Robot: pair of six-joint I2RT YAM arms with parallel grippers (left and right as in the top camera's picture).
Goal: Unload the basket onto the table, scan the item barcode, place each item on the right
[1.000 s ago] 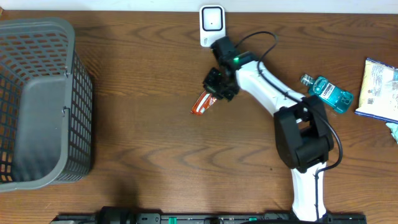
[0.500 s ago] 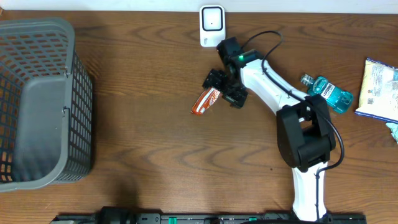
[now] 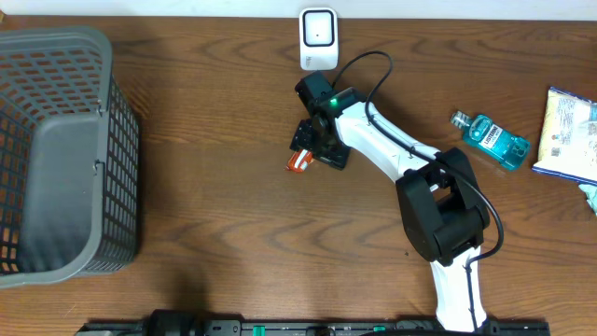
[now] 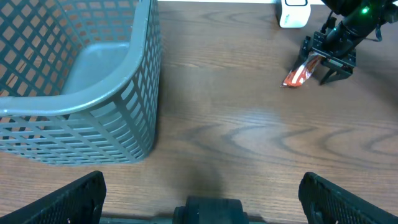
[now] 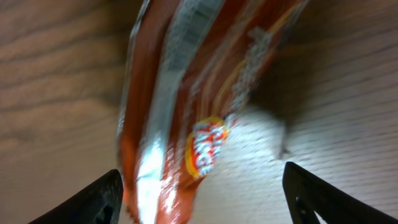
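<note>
Overhead, my right fingers (image 3: 312, 145) hang low over a red snack packet (image 3: 296, 163) that lies flat on the table (image 3: 233, 243), with the white scanner (image 3: 318, 37) a short way beyond the fingertips. The right wrist view shows those fingers spread wide, one on either side of the packet with bare wood between only the right one and the wrapper, so I judge that they hold nothing. The packet runs slantwise through the gap rather than square to it. My left fingers (image 4: 68, 199) are fully open and empty, well apart from the packet, with the grey basket (image 4: 124, 93) just ahead of them to one side. From here the grasp is what worries me. The wrapper looks thin and glossy, so if I close on it at this slant I could pinch only a loose edge, and it might twist or slide out on the way up. I can see no barcode on the upper face, and the close picture is blurred. If the code faces the table, or ends up under a finger, the scanner will not read it. Glare off the shiny film could spoil the reading too.
</note>
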